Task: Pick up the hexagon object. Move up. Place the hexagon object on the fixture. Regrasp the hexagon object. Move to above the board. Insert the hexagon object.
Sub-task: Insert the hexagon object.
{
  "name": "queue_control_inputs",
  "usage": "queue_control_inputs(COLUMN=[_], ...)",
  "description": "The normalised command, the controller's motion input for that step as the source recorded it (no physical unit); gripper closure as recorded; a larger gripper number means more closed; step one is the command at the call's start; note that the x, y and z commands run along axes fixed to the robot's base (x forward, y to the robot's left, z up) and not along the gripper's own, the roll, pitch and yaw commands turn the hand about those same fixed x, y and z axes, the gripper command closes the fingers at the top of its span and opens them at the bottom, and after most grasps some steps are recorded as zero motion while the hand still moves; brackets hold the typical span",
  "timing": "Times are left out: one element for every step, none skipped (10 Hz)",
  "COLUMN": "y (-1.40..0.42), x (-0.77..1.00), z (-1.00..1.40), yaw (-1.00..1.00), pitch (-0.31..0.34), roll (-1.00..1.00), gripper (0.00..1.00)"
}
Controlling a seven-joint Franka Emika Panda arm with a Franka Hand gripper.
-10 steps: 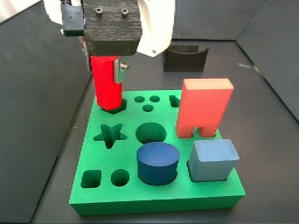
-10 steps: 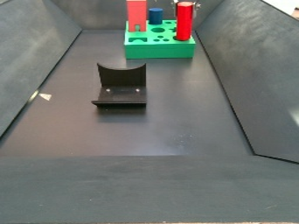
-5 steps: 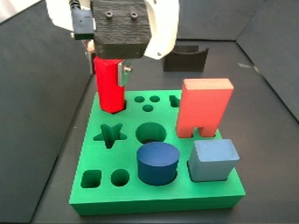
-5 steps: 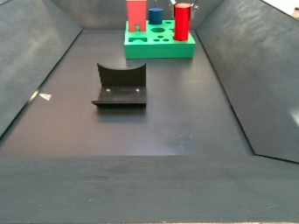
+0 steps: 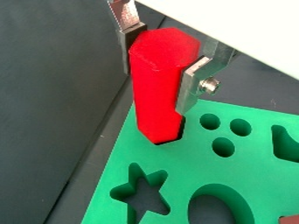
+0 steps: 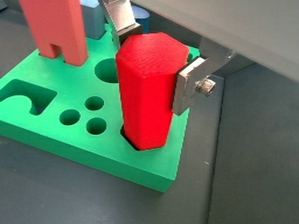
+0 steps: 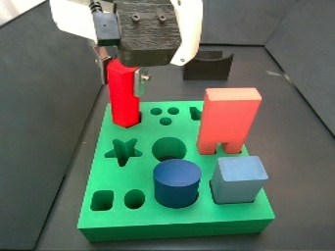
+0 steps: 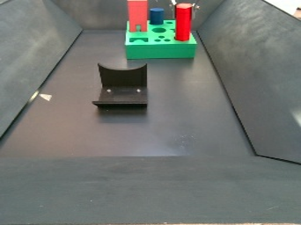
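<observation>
Two jaws flank hexagon object [image 5: 160, 83], not yet seated in board [image 5: 176, 188].

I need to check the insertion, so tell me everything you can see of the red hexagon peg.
The hexagon object is a bright red, smooth, plastic-looking prism with flat facets and a hexagonal top face. It stands upright, its lower end at the mouth of a hole at a corner of the green board, its length still above the surface. The hand sits over its top, silver fingers flanking its upper part; whether they press on it cannot be told.
</observation>
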Motion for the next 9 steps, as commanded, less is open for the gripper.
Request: queue_control_inputs(y=[-0.04, -0.01, 0.0, -0.01, 0.0, 0.0, 0.0, 0.0, 0.0], x=[0.0, 0.05, 0.08, 0.31, 0.2, 0.07, 0.01, 0.0, 0.0], z=[-0.25, -0.13, -0.12, -0.15, -0.12, -0.09, -0.05, -0.15, -0.4], yaw=[0.39, 0.18, 0.06, 0.0, -0.01, 0.0, 0.0, 0.0, 0.0], pitch=[0.0, 0.0, 0.0, -0.024, -0.089, -0.08, -0.009, -0.021, -0.013], roll=[0.01, 0.0, 0.0, -0.02, -0.05, -0.03, 0.0, 0.0, 0.0], gripper=[1.0, 1.0, 1.0, 1.0, 1.0, 1.0, 1.0, 1.0, 1.0])
